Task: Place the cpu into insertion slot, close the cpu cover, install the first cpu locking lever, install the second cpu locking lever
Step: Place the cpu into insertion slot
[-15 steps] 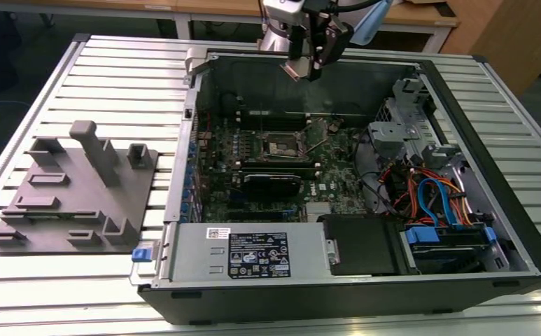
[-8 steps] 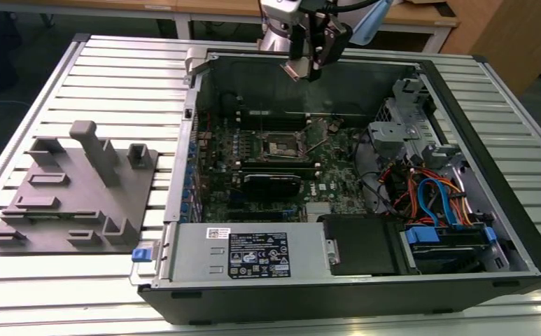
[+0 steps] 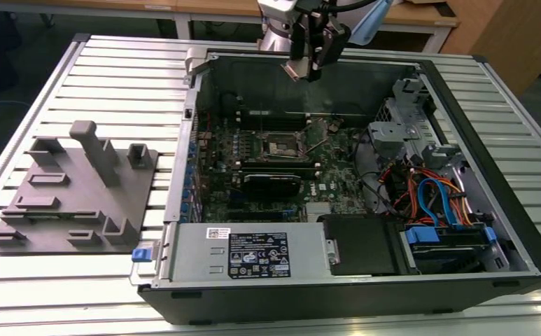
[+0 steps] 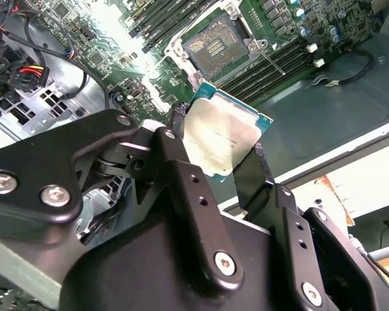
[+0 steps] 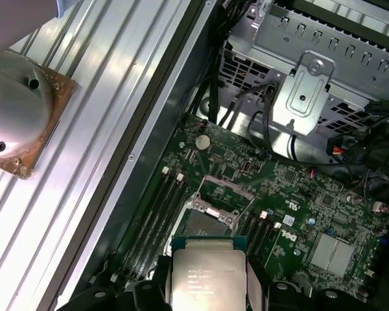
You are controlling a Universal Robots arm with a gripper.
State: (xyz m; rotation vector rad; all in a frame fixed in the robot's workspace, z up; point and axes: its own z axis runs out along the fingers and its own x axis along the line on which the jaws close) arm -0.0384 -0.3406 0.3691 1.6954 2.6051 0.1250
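A workshop room with a dark floor and pale wooden desks (image 3: 420, 15) lay behind a wide ribbed aluminium table (image 3: 111, 77). On the table a large black computer case (image 3: 345, 308) rested on its side with its panel off. Towards the exterior view's left, well apart from the opening, sat a grey moulded fixture plate (image 3: 74, 189) with upright pegs. Inside the case a silver power-supply box (image 3: 242, 252) filled the near edge, and a green motherboard (image 3: 251, 168) covered the floor.

The black two-fingered gripper (image 3: 308, 66) hung above the case's far wall, its jaws closed part-way and clamped on opposite edges of the small flat square cpu (image 4: 223, 133) with its dull silver-grey metal top. The cpu was held in the air, clear of the board.

Below it, the small square black insertion slot (image 5: 204, 223) with its silver rim lay bare. A thin silver frame just beside the slot, probably the cpu cover (image 5: 223, 186), seemed folded back.
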